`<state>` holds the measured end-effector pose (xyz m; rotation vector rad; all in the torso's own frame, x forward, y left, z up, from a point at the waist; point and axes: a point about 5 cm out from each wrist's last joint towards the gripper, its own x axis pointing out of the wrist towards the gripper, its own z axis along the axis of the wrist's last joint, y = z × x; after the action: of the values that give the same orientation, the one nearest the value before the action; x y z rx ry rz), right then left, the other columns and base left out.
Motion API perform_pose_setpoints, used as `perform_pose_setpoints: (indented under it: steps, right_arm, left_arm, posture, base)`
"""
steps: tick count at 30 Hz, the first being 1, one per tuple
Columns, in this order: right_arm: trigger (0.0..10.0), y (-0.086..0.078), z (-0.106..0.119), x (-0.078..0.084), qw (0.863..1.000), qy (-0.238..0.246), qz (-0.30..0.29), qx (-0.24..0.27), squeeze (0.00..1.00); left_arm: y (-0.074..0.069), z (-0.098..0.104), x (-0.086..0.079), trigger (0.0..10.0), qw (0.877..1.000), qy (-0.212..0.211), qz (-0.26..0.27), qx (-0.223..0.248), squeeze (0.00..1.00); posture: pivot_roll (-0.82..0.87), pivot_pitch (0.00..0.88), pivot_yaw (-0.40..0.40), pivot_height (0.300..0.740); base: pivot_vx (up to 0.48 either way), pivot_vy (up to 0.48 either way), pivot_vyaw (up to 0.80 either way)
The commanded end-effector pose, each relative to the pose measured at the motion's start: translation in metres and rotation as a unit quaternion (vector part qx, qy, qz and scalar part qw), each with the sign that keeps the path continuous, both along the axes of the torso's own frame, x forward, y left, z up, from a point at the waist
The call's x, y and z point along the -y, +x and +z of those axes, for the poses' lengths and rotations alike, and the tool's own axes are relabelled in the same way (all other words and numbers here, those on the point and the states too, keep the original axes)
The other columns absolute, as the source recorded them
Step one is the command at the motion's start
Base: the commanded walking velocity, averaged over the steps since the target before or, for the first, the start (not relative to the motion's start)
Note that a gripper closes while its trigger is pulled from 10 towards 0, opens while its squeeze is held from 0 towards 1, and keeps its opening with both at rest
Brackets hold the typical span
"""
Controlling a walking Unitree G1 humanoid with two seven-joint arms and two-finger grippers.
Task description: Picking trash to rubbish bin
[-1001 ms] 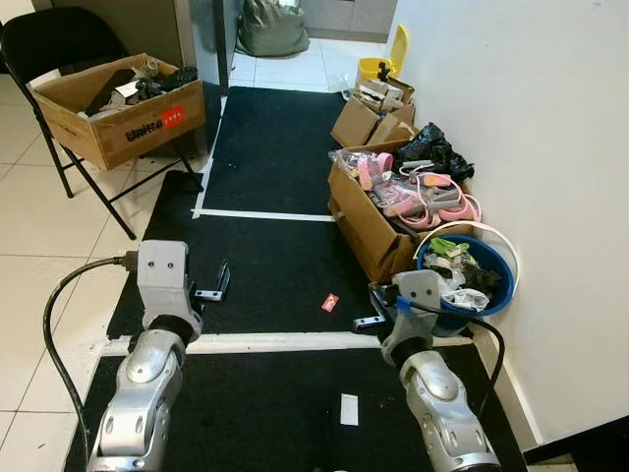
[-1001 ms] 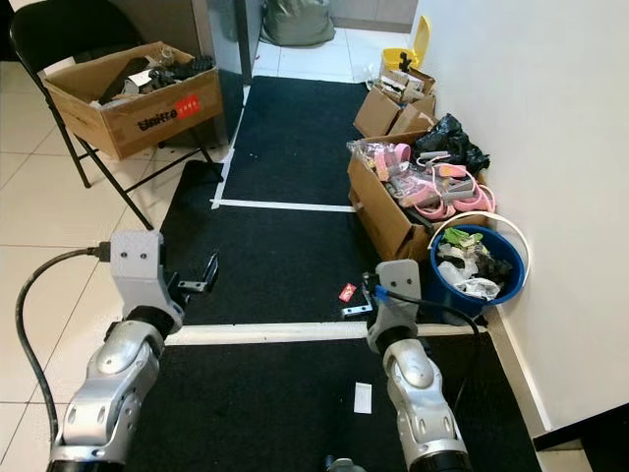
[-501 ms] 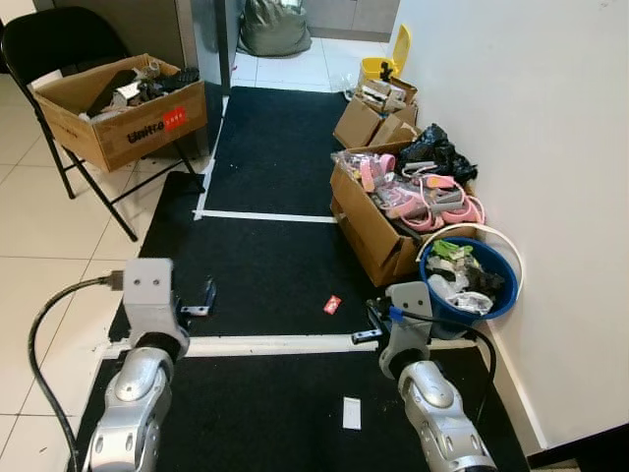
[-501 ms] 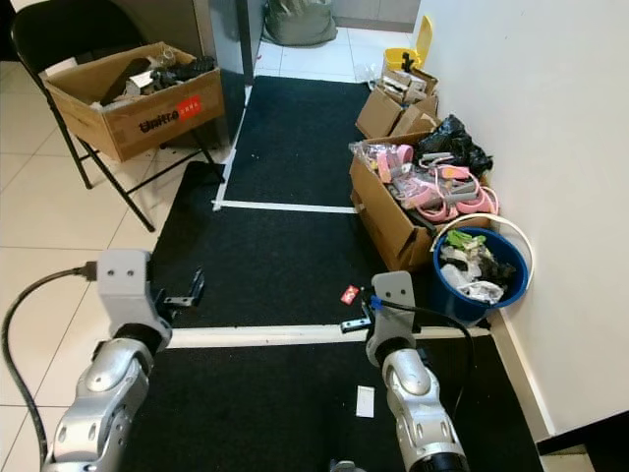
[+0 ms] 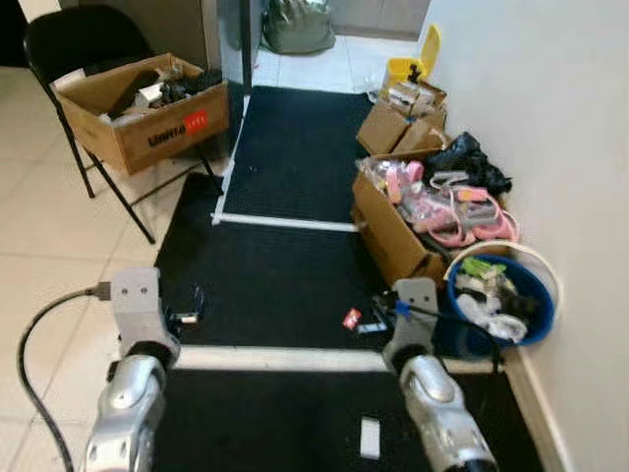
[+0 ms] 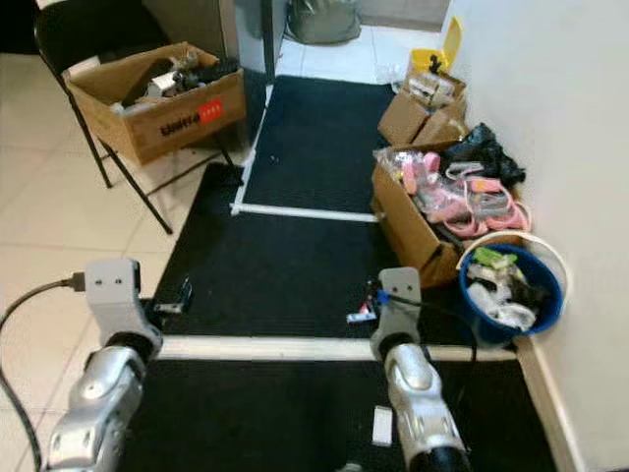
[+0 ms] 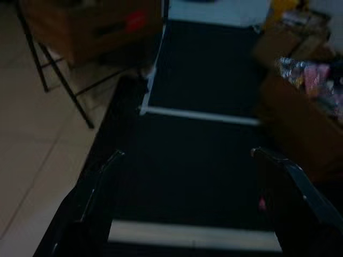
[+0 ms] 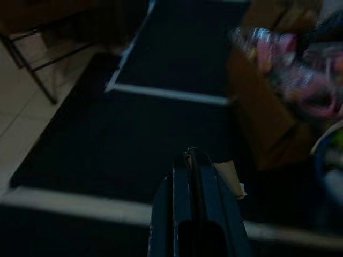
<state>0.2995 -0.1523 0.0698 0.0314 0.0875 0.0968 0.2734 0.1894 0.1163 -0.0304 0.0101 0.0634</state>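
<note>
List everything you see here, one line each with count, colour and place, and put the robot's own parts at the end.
Rubbish bin: one, blue with white rim, by the wall on the right, holding trash.
Red scrap: one, on the black mat just ahead of the right gripper.
White scrap: one, on the mat beside the right arm.
Open cardboard box: one, brown, holding pink items, beyond the bin.
Smaller boxes: brown, farther along the wall.
Yellow bin: one, at the far end.
Black bag: one, against the wall.
Folding chair: one, black, far left, carrying a brown box.
Mat: black with white stripes.
Left gripper: black, open.
Right gripper: black, shut.
</note>
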Motion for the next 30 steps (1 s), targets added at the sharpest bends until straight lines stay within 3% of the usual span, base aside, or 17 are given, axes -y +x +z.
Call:
perform_pose_setpoints:
  steps: [1, 18, 20, 30]
  right_arm:
    - [10.0, -0.003, -0.006, -0.001, 1.0, 0.01, -0.004, -0.007, 0.0]
    - [10.0, -0.003, -0.01, -0.001, 1.0, 0.02, -0.011, -0.012, 0.0]
    - [10.0, -0.004, -0.011, -0.001, 0.999, 0.029, -0.019, -0.01, 0.0]
    - [10.0, -0.013, -0.016, 0.005, 0.998, 0.038, -0.042, -0.009, 0.0]
  left_arm:
    - [-0.004, -0.011, -0.005, 10.0, 1.0, -0.002, 0.01, -0.02, 0.0]
    - [-0.002, -0.011, -0.002, 10.0, 1.0, -0.004, 0.002, -0.022, 0.0]
    - [0.003, -0.009, 0.0, 10.0, 1.0, -0.002, -0.013, -0.021, 0.0]
    - [0.012, -0.006, 0.003, 10.0, 0.999, 0.003, -0.034, -0.021, 0.0]
  posture:
    - [0.07, 0.113, -0.043, 0.74]
    - [0.08, 0.126, -0.031, 0.74]
    - [0.08, 0.126, 0.018, 0.74]
    - [0.07, 0.128, 0.053, 0.74]
  base:
    - [0.292, 0.0, 0.0]
    - [0.287, 0.0, 0.0]
    - [0.268, 0.0, 0.0]
    - [0.265, 0.0, 0.0]
